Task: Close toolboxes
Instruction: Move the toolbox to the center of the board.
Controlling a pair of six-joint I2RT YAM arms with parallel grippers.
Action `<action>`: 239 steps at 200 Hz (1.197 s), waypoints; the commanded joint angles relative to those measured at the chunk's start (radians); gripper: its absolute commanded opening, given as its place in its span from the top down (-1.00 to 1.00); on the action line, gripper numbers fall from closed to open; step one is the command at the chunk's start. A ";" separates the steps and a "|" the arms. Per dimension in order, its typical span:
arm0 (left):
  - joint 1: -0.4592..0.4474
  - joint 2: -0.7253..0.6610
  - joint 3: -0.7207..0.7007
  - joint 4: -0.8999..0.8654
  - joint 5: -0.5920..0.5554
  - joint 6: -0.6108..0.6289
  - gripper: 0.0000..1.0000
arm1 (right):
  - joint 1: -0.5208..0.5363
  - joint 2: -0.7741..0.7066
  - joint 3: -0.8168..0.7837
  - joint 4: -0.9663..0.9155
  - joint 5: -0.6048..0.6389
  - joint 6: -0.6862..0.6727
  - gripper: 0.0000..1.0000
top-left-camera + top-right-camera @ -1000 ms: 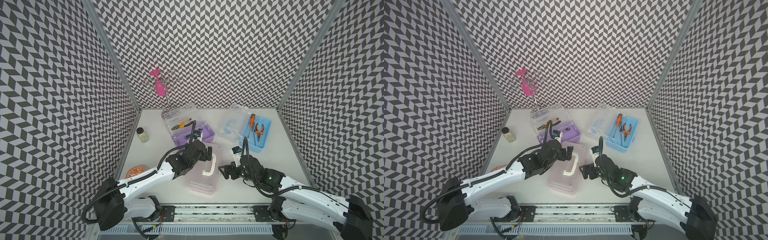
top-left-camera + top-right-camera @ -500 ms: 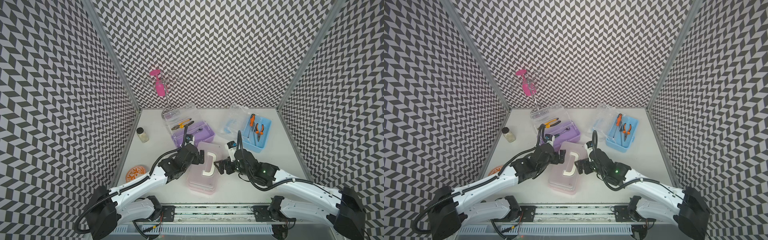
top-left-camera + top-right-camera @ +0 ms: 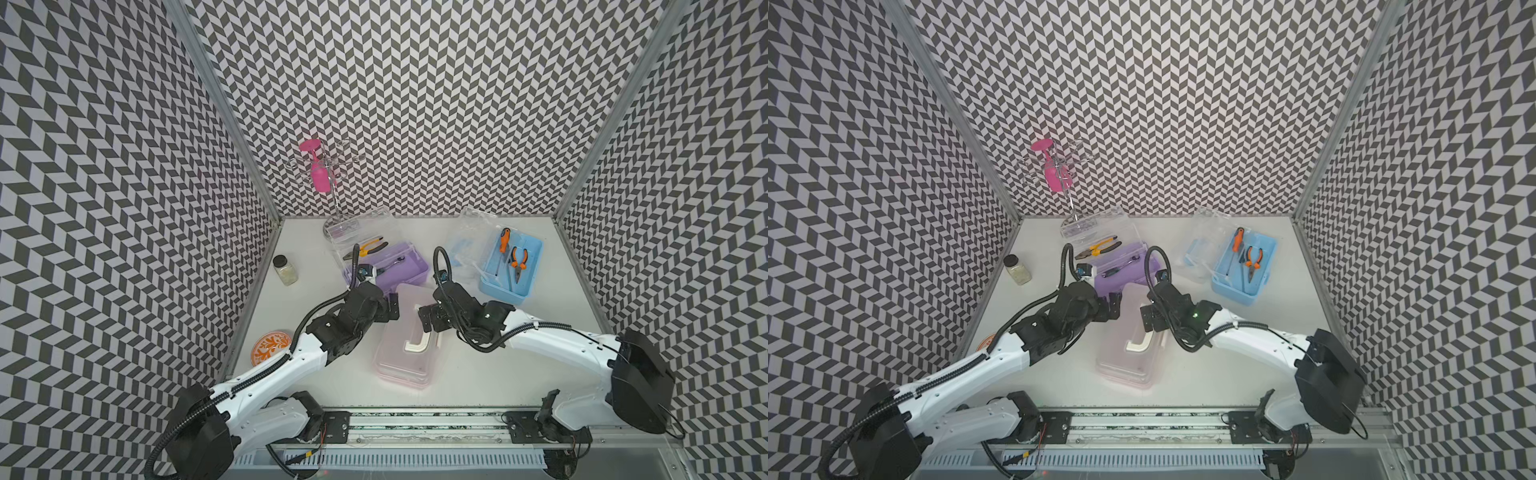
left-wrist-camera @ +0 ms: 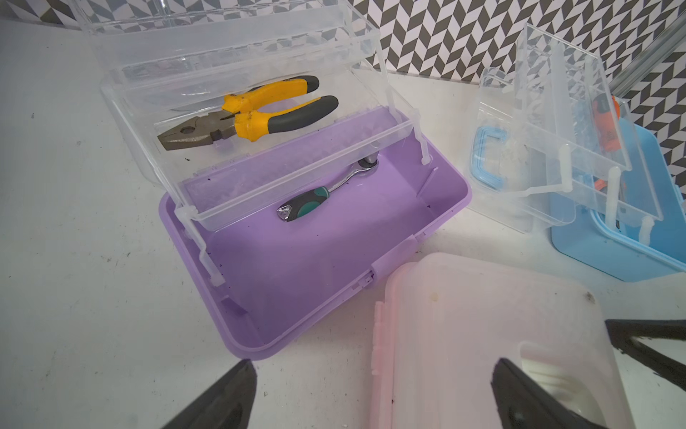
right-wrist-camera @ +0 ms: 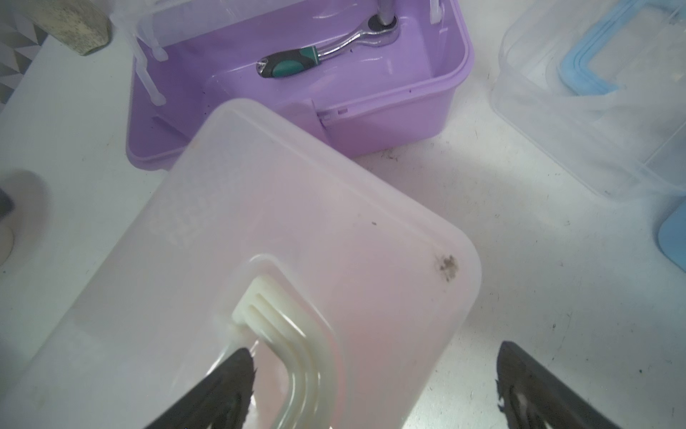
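Pink plastic lies directly under both pincers: the pink toolbox [image 3: 405, 349] has its cloudy lid down flat on the base, and the cream loop handle [image 5: 282, 327] is folded into the lid's recess. I cannot tell whether its latches are snapped.

The left pincer [image 4: 371, 401] is spread wide and grips nothing. One finger hangs over the bare white table [image 3: 478, 374] beside the box's long edge, the other above the lid close to the handle. Facing it from the opposite side, the right pincer [image 5: 375, 390] also stands fully spread and empty. One fingertip is right at the handle, touching or just above it, I cannot say which. The other reaches past the box's edge, over the table.

Just ahead of the left pincer sits the purple toolbox [image 4: 315, 267], open, its near wall just beside the pink box's far end. Its clear tray is swung up and carries yellow pliers [image 4: 245, 115], and a ratchet [image 4: 326, 189] lies in the base.

Ahead of the right pincer and off to its outer side is the blue toolbox [image 3: 515, 286], open too, with its clear lid [image 3: 465, 249] thrown back. An orange screwdriver [image 3: 504, 241] and orange pliers [image 3: 518, 264] lie inside.

A glass jar [image 3: 285, 270] stands well off on the left pincer's outer side.
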 commanded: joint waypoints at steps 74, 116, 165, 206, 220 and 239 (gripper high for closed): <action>0.041 -0.020 -0.023 0.036 0.020 0.000 -0.99 | -0.086 0.150 0.091 0.030 0.054 -0.002 -0.99; 0.049 -0.045 -0.020 0.031 0.011 -0.002 -0.99 | -0.125 0.221 0.145 0.091 0.002 0.000 -1.00; 0.049 -0.059 -0.013 0.025 0.008 -0.008 -0.99 | -0.125 0.287 0.195 0.105 -0.060 -0.011 -0.96; 0.049 -0.044 -0.005 0.015 -0.003 -0.008 -0.99 | -0.127 0.262 0.154 0.115 -0.041 -0.008 -0.96; 0.049 -0.039 -0.002 0.013 -0.003 -0.007 -0.99 | -0.127 0.253 0.141 0.117 -0.039 -0.008 -0.96; 0.049 -0.039 0.002 0.013 -0.003 -0.009 -0.99 | -0.127 0.242 0.128 0.121 -0.043 -0.012 -0.95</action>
